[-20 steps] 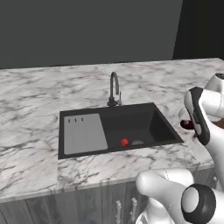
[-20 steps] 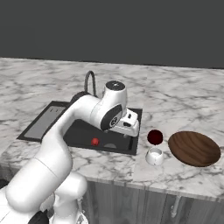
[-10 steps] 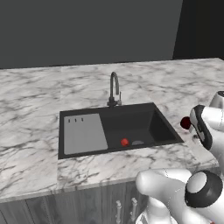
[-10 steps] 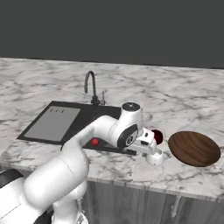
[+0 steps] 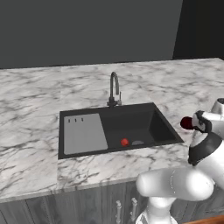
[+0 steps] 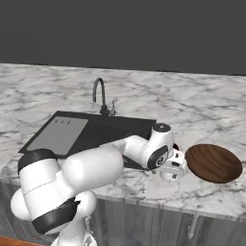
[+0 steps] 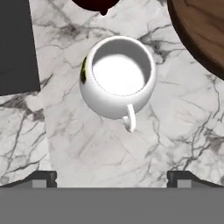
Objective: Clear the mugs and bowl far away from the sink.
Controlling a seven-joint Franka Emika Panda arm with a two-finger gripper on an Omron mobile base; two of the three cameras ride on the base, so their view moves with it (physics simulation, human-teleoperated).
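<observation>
A white mug (image 7: 118, 78) stands upright on the marble counter right of the sink (image 5: 131, 127), its handle (image 7: 129, 120) toward me and a dark greenish mark on its side. My gripper (image 7: 111, 179) hangs open just above it, fingertips (image 7: 41, 178) wide apart and touching nothing. From the right base view the hand (image 6: 172, 168) covers most of the mug (image 6: 169, 176). The wide reddish-brown bowl (image 6: 214, 162) lies just right of the mug, its rim (image 7: 201, 30) at the hand view's top right. A small dark red cup (image 5: 187, 123) stands beyond the mug.
The black basin holds a small red ball (image 5: 124, 141) and has a grey ridged drain panel (image 5: 84, 133) at its left. The curved tap (image 5: 113, 87) rises behind it. The sink's corner (image 7: 15, 43) lies close to the mug. The counter's front edge runs near the mug.
The arm has swung right from over the sink's right edge and lowered the hand over the white mug. The jaws have stayed open. The mugs and bowl have not moved.
</observation>
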